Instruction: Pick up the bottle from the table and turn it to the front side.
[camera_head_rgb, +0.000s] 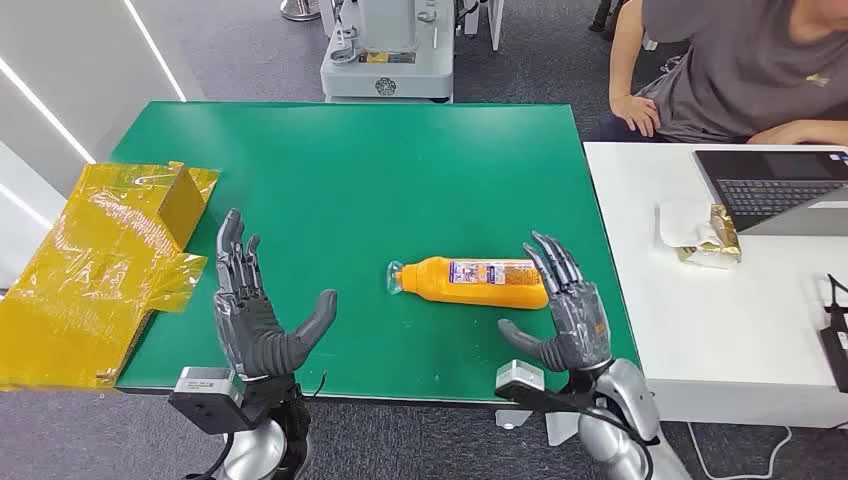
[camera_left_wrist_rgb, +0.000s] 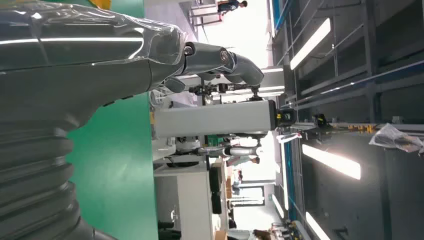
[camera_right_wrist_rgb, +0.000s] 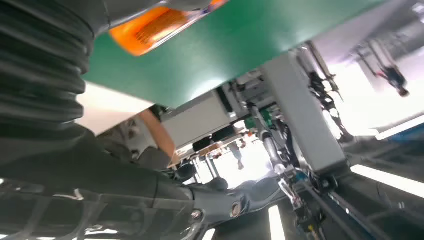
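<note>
Robot hand (camera_head_rgb: 568, 318) beside orange bottle (camera_head_rgb: 478, 281)

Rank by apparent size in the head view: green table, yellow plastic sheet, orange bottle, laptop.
1. green table
2. yellow plastic sheet
3. laptop, cut off by the frame edge, so unsure against the bottle
4. orange bottle

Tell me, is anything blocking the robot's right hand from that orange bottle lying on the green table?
Nothing visible is. The right hand hovers open just beside the orange plastic bottle lying on its side on the green table, its fingers close to the bottle's base end.
</note>
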